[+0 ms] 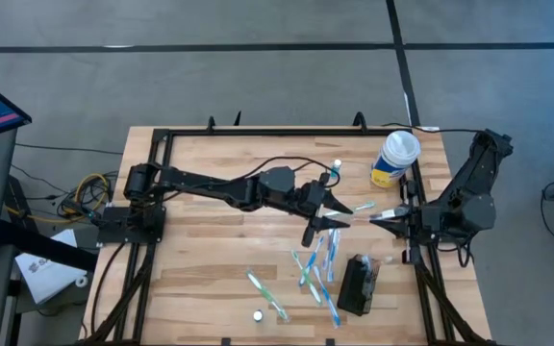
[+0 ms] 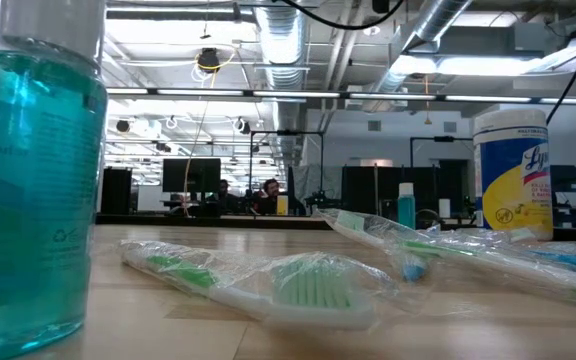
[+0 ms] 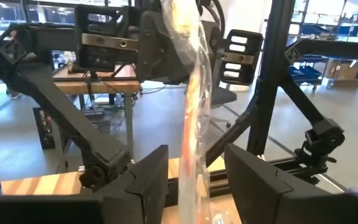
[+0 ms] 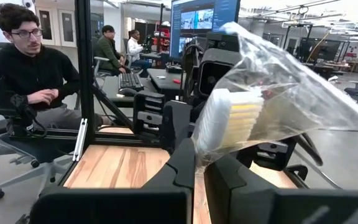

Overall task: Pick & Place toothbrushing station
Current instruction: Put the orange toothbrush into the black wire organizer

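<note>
A wrapped toothbrush point(image 1: 362, 207) is clamped at one end by the right gripper, with the left gripper point(image 1: 333, 213) open around the other, above mid-table. The black holder point(image 1: 358, 284) lies near the front edge, beside loose toothbrushes point(image 1: 317, 269).

Wrapped toothbrushes point(image 1: 314, 271) scattered mid-table, wipes canister point(image 1: 394, 160) upright near the far-right corner.

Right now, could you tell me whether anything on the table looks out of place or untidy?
Yes. Several wrapped toothbrushes lie scattered at odd angles on the table beside the toothbrushing station rather than in it. Only the right tool grips one wrapped toothbrush held in the air between them.
</note>
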{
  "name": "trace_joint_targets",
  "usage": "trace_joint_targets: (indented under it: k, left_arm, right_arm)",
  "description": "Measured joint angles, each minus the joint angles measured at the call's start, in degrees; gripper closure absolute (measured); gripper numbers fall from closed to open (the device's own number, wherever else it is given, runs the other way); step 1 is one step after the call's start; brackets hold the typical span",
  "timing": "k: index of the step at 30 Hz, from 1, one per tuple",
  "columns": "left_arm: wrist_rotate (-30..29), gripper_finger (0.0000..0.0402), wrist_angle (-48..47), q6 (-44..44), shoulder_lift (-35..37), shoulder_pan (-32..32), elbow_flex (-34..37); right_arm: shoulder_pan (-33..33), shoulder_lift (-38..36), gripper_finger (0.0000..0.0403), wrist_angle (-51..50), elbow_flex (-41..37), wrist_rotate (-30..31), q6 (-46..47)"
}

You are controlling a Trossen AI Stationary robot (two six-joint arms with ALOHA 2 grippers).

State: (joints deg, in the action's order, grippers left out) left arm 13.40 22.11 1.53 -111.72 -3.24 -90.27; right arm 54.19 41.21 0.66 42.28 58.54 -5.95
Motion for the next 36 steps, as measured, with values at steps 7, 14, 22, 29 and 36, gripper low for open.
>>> trace_joint_targets:
  k: [7,14,22,29,36]
  left_arm:
    - [-0.49,0.0245,-4.35,-0.17,0.11,-0.01,-3.37]
    - [-1.69,0.0245,-8.06,-1.03,0.11,-0.32,-3.59]
    - [-1.83,0.0247,-8.58,-1.2,0.11,-1.72,-3.62]
    - [-3.93,0.0249,-11.21,-1.27,0.11,-2.04,-3.66]
    - [-4.15,0.0262,-11.89,-1.27,0.11,-2.11,-3.66]
  right_arm:
    - [-0.59,0.14,0.0398,-0.3,0.0,-0.11,1.26]
    - [-3.49,2.78,0.0398,-0.74,0.0,-3.08,3.02]
    - [-6.61,5.81,0.0398,-1.76,0.0,-5.34,6.23]
    - [-10.45,6.95,0.0398,-1.54,0.01,-9.88,7.47]
    - [-13.34,6.91,0.0398,-1.57,0.01,-13.79,7.94]
